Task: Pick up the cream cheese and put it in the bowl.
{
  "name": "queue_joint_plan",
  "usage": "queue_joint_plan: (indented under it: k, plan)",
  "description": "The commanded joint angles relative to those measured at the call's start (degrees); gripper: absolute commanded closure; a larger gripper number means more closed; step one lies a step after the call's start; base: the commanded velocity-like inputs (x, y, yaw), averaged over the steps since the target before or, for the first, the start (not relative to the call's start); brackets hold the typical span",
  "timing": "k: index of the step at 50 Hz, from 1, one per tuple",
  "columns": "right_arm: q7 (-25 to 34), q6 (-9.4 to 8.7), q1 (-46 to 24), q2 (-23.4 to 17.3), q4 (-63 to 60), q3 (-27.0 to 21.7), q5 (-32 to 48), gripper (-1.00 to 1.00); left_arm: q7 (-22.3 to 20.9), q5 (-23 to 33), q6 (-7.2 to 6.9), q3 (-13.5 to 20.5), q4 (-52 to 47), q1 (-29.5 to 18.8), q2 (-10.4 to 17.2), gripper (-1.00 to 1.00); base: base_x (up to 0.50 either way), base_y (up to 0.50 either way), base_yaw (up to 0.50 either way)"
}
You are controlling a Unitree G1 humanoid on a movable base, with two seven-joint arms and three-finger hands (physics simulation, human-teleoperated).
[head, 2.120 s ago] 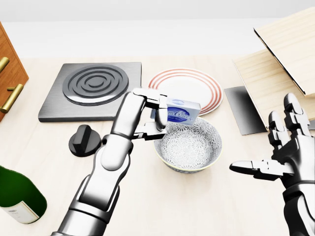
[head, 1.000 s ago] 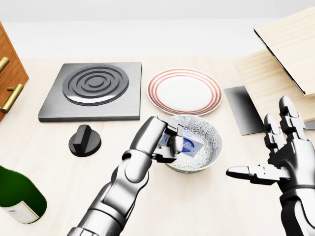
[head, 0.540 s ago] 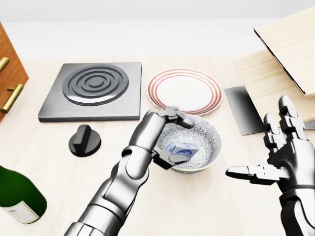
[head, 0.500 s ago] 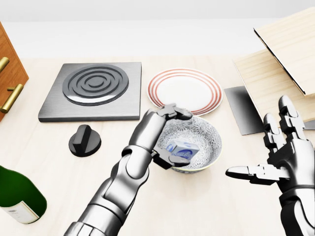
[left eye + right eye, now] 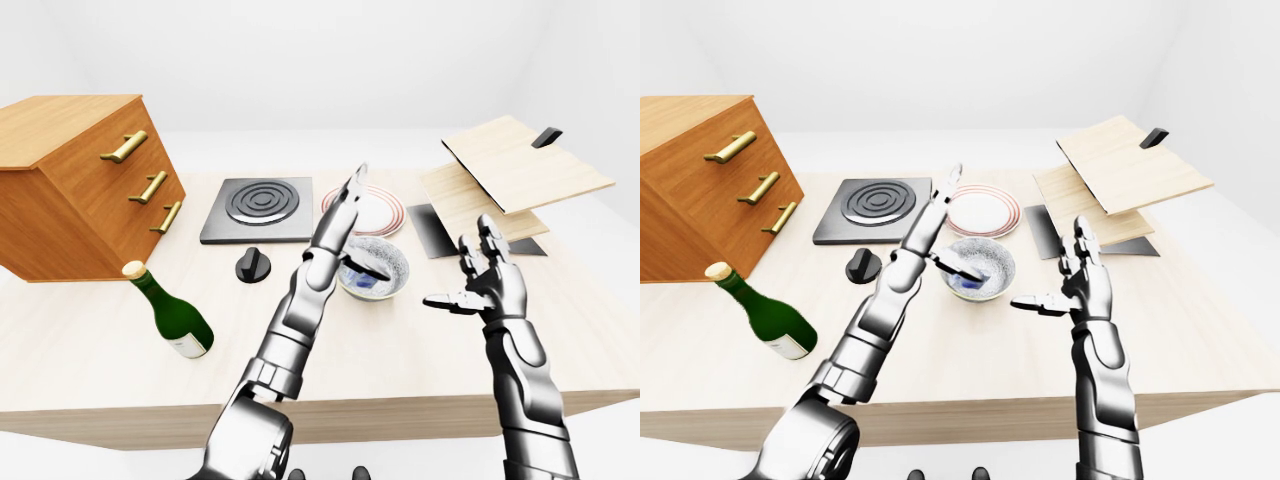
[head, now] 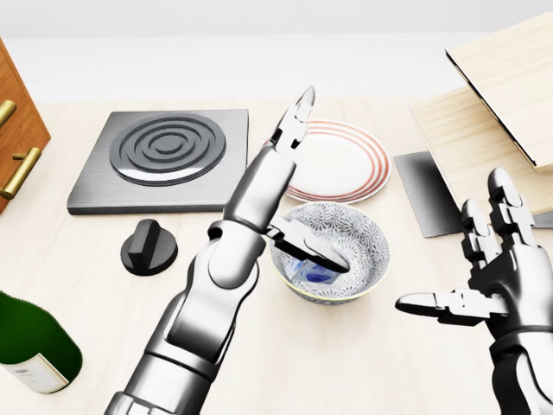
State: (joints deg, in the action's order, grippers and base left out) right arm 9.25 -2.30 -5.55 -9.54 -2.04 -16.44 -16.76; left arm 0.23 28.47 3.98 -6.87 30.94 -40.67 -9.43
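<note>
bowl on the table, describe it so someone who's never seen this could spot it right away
In the head view, find the dark square stove plate on the pale wooden table, then the flat red-ringed plate to its right. Just below that plate sits the bowl, under the open left hand. It alone is deep, blue-grey patterned, and holds the blue cream cheese.

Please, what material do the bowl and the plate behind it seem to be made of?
The bowl looks like glazed ceramic: glossy, with a fine blue-grey pattern. The plate also seems glazed ceramic, white with red rings. As renders, this stays a guess.
</note>
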Motion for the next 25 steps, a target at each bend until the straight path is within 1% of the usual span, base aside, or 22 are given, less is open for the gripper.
queue_joint_plan:
  k: [1, 2, 3, 4, 7, 8, 9, 11, 12, 14, 17, 20, 21, 23, 24, 25]
  plan:
    - [-0.41, -1.66, 0.12, -0.49, -2.74, -0.87, -0.81, -1.00, -9.51, -6.48, -8.98, -1.02, -29.45, 4.66, -0.59, -1.00, 0.00, 0.00, 0.00]
    - [-0.79, -2.24, -0.19, -0.81, -3.58, -1.36, -1.01, -1.00, -10.25, -7.41, -8.98, -1.02, -33.83, 6.56, -0.44, -1.00, 0.00, 0.00, 0.00]
    - [-0.79, -2.29, -0.21, -0.81, -3.64, -1.40, -1.01, -1.00, -10.12, -7.68, -8.98, -1.21, -34.18, 6.68, -0.24, -1.00, 0.00, 0.00, 0.00]
    - [-0.99, -2.51, -0.45, -0.98, -3.97, -1.61, -1.04, -1.00, -10.51, -8.72, -8.98, -1.28, -36.51, 8.62, 0.03, -1.00, 0.00, 0.00, 0.00]
    - [-1.07, -2.55, -0.07, -0.64, -4.77, -1.29, -0.64, -1.00, -9.68, -11.42, -8.98, -1.02, -40.08, 13.12, 0.97, -1.00, 0.00, 0.00, 0.00]
    - [-0.95, -2.36, 0.36, -0.20, -5.17, -0.81, -0.33, -1.00, -9.84, -13.11, -8.98, -0.97, -42.17, 15.74, 1.31, -1.00, 0.00, 0.00, 0.00]
    - [-1.00, -2.55, 0.72, 0.12, -5.90, -0.48, -0.10, -1.00, -9.29, -13.85, -8.98, -1.15, -43.27, 17.91, 2.03, -1.00, 0.00, 0.00, 0.00]
    - [-0.93, -2.70, 1.40, 0.67, -7.77, -0.14, -0.15, -1.00, -8.68, -15.28, -8.98, -1.32, -44.73, 20.57, 2.88, -1.00, 0.00, 0.00, 0.00]
    - [-1.11, -2.70, 2.46, 1.37, -10.23, 0.50, 0.22, -1.00, -8.38, -16.62, -8.98, -1.01, -45.92, 23.68, 3.57, -1.00, 0.00, 0.00, 0.00]
    - [-0.98, -2.70, 3.67, 2.31, -12.80, 1.02, 0.65, -1.00, -7.41, -18.64, -8.98, -0.91, -45.74, 27.23, 4.36, -1.00, 0.00, 0.00, 0.00]
    - [-1.10, -2.70, 5.00, 3.69, -15.51, 1.74, 1.15, -1.00, -6.42, -20.17, -8.98, -1.07, -43.73, 32.43, 5.70, -1.00, 0.00, 0.00, 0.00]
    - [-1.53, -2.70, 5.71, 4.81, -16.60, 2.60, 1.39, -1.00, -6.11, -21.76, -8.98, -1.08, -43.38, 34.83, 6.24, -1.00, 0.00, 0.00, 0.00]
    - [-1.60, -2.70, 6.36, 5.35, -17.39, 3.25, 1.54, -1.00, -5.97, -21.92, -8.87, -1.31, -43.11, 35.70, 6.39, -1.00, 0.00, 0.00, 0.00]
    - [-1.54, -2.70, 7.47, 6.19, -18.29, 4.64, 2.38, -1.00, -5.48, -21.88, -7.16, -1.65, -42.49, 36.77, 6.55, -1.00, 0.00, 0.00, 0.00]
    - [-1.49, -2.25, 7.80, 6.53, -18.28, 5.12, 2.68, -1.00, -5.27, -21.91, -7.04, -1.88, -42.37, 37.15, 6.50, -1.00, 0.00, 0.00, 0.00]
    - [-1.47, -1.79, 8.04, 6.78, -18.17, 5.50, 2.89, -1.00, -5.09, -21.73, -6.62, -2.23, -42.09, 37.54, 6.50, -1.00, 0.00, 0.00, 0.00]
